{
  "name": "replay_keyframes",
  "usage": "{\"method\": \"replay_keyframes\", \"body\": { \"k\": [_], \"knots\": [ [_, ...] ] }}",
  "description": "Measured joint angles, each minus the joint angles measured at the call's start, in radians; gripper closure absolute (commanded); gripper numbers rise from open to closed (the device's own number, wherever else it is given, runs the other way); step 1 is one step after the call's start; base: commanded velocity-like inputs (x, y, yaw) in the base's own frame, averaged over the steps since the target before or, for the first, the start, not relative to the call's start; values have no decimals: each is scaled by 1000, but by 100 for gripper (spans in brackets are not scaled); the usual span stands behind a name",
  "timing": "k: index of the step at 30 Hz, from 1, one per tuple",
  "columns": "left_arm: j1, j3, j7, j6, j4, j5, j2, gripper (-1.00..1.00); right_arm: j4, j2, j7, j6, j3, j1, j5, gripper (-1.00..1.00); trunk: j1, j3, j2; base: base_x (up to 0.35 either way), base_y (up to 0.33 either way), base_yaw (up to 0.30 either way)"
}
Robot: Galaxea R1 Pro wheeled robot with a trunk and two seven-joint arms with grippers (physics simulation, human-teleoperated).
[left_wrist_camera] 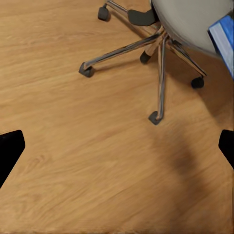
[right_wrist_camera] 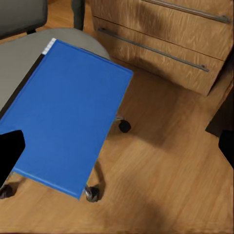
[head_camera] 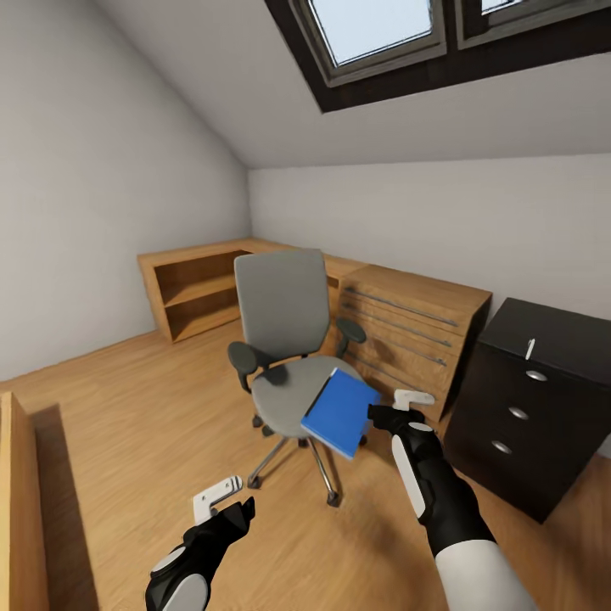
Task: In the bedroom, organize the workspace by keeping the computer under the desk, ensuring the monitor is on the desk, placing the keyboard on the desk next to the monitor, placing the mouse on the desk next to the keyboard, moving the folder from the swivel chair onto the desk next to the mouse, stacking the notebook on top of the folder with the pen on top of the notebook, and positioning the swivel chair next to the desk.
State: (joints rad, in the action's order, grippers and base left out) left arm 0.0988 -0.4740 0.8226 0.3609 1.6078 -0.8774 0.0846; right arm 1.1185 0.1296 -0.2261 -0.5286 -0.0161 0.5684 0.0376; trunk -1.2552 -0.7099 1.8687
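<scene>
— Right gripper [head_camera: 399,406] is up at the near corner of the folder [head_camera: 342,412], isn't it? Has it got hold?

— Hard to call from where I stand. One dark finger [right_wrist_camera: 9,155] overlaps the blue cover at its edge, the other [right_wrist_camera: 227,147] sits well out over bare floor, so the jaws look spread wide and I cannot tell whether anything is pinched.

— And the folder itself?

— Lying on the seat of the swivel chair [head_camera: 284,339], straight ahead of that gripper, tilted, with its near end hanging off the seat's front edge (a good part of it juts out over the floor [head_camera: 127,407]). A strip of white page edges shows at its far corner.

— What's past the chair?

— Beyond the gripper, a wooden drawer chest [head_camera: 416,327] with long metal handles against the wall, and a low wooden shelf unit [head_camera: 191,293] in the corner. Out to its right, a black cabinet [head_camera: 530,407] with oval handles, and a small white stick, the pen [head_camera: 529,349], on top.

— The left gripper [head_camera: 222,502]?

— Low, pointed down at the floorboards, fingers [left_wrist_camera: 9,151] set wide apart with nothing between them. The chair's chrome star base [left_wrist_camera: 158,63] and casters lie just ahead of it.
</scene>
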Motion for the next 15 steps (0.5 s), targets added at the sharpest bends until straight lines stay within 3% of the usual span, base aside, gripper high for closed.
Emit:
{"method": "replay_keyframes", "body": {
  "k": [5,12,15],
  "knots": [
    [0,1,0,0,5,0,-1,-100,0,-1,0,0,-1,0,0,-100,0,2,0,-86,-1,-196],
    [0,6,4,0,9,1,-2,-100,1,-2,8,-1,-3,0,2,-100,-15,-10,28,-12,0,-32],
    [0,22,4,0,9,1,-2,-100,4,-5,38,-4,-4,0,29,-100,-26,-19,49,-1,0,-3]
  ]
}}
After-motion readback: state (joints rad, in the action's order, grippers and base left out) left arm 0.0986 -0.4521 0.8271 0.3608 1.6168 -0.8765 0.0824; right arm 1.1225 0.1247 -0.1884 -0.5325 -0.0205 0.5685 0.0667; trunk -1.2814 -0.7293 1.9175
